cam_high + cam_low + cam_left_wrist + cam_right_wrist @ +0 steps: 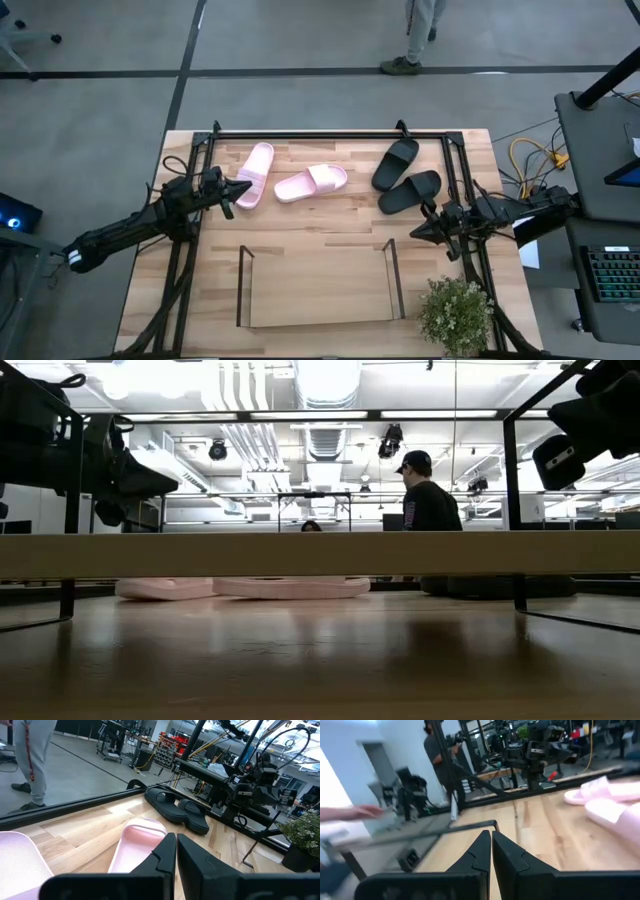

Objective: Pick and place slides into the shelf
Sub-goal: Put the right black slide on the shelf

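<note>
Two pale pink slides (255,173) (311,182) lie sole-down on the far left part of the table. Two matte black slides (395,163) (409,191) lie side by side on the far right. The shelf (318,312) stands near the table's near edge, its wire end frames (243,285) (394,278) upright and nothing on its base. My left gripper (240,190) is shut and hovers beside the left pink slide (137,845), touching nothing. My right gripper (418,230) is shut and hovers just nearer than the black slides, pointing toward the table's left.
A potted plant (455,315) stands at the table's near right corner, beside the shelf. The big black metal frame (330,134) edges the table. A person (415,40) stands on the floor beyond the far edge. Bare wood (320,225) lies between slides and shelf.
</note>
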